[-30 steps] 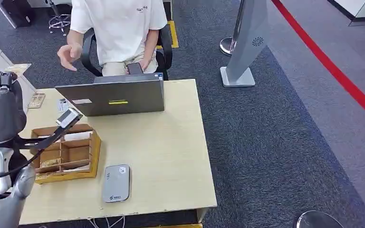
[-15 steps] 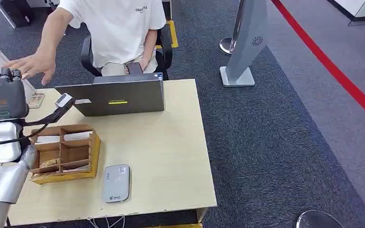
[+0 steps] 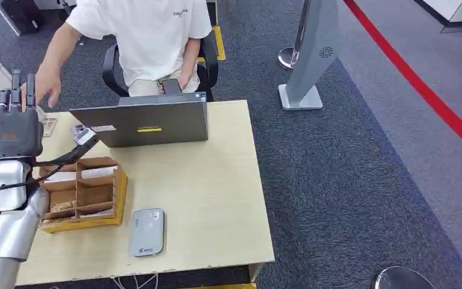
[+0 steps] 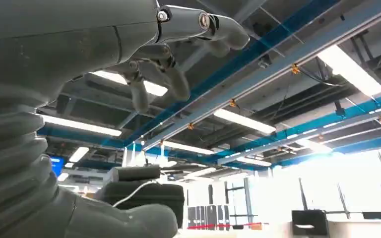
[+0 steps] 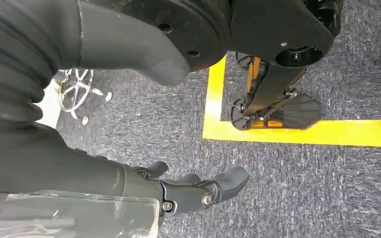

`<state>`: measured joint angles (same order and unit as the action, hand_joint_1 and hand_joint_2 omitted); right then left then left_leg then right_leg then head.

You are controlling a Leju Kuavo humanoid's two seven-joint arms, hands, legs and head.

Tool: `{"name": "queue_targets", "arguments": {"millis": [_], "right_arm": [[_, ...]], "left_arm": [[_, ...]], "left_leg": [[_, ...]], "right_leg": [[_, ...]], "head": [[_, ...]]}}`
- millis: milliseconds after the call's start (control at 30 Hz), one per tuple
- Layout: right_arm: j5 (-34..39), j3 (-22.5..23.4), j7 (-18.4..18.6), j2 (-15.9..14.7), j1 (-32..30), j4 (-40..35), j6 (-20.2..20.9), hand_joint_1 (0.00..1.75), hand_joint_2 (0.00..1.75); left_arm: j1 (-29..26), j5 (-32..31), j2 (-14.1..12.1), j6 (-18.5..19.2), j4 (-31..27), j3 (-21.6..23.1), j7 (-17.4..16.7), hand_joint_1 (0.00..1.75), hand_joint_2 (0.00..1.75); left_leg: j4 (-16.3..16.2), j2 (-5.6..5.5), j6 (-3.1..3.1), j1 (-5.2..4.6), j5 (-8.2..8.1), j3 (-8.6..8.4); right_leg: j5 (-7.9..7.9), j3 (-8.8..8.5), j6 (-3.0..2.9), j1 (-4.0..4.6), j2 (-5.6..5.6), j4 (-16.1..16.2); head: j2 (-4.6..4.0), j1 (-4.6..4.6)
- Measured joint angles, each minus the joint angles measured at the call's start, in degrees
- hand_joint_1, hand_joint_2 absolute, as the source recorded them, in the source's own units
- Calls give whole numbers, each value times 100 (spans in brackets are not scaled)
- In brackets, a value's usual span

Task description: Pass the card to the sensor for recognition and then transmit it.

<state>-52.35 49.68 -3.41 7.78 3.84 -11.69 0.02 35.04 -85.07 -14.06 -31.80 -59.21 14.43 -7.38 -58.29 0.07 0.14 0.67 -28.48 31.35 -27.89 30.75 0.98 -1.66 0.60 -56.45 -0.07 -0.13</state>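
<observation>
The left hand (image 3: pixel 11 129) is raised high at the tabletop's (image 3: pixel 210 198) far left corner, its back turned to the head view, dark fingers (image 3: pixel 15 90) pointing up. In the left wrist view the fingers are seen loosely curled against ceiling lights, and nothing is seen between them; the hand is judged empty, fingers apart. No card can be made out in it. A person's hand (image 3: pixel 47 84) is reached in just beyond the fingertips, so the hand-over looks done or in its last instant; whether that hand holds the card cannot be told. A small pale card-like piece (image 3: pixel 47 126) lies just beside the hand, unconfirmed as the task's card.

The sensor (image 3: pixel 147 232), a flat grey rounded slab, sits nearer the robot than the hand, well apart, nothing on it. Recognition is judged behind; only the arm's return seems left.

The right hand (image 5: pixel 198 191) is hung low over speckled grey carpet, smooth dark fingers slightly bent, holding nothing.

A wooden tray (image 3: pixel 119 192) with square compartments stands below the hand, a matte grey laptop (image 3: pixel 150 123) beside it.
</observation>
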Motion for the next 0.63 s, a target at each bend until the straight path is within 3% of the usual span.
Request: {"name": "queue_targets", "arguments": {"millis": [200, 300, 500, 600, 633], "right_arm": [[46, 81, 59, 0, -32, 0, -20, 0, 175], [107, 171, 83, 0, -56, 0, -35, 0, 175], [79, 293, 136, 0, -129, 0, -105, 0, 175], [13, 315, 133, 0, -149, 0, -105, 0, 175], [2, 319, 120, 0, -156, 0, -105, 0, 175]], "left_arm": [[-678, 57, 99, 372, -768, -232, 302, 0, 175], [-1398, 202, -50, 614, -1479, -464, 288, 0, 175], [-2774, 700, -601, 594, -2453, -1538, 517, 0, 175], [-3402, 1201, -802, 526, -2672, -2340, 761, 0, 175], [-3573, 1485, -828, 502, -2713, -2750, 1010, 0, 175]], "left_leg": [[1, 7, 0, 0, -2, 3], [7, 25, -8, 2, -11, 2], [12, 31, -14, 7, -14, 12], [12, 32, -16, 8, -15, 12], [12, 31, -16, 8, -15, 11]], "right_leg": [[-1, 2, 0, 0, 6, 0], [-4, 7, -3, 1, 25, -2], [-14, 24, -7, 5, 34, -10], [-18, 24, -13, 5, 34, -12], [-18, 27, -13, 5, 32, -12]], "head": [[0, 2], [0, 2], [0, -2], [0, 2], [2, 2]]}}
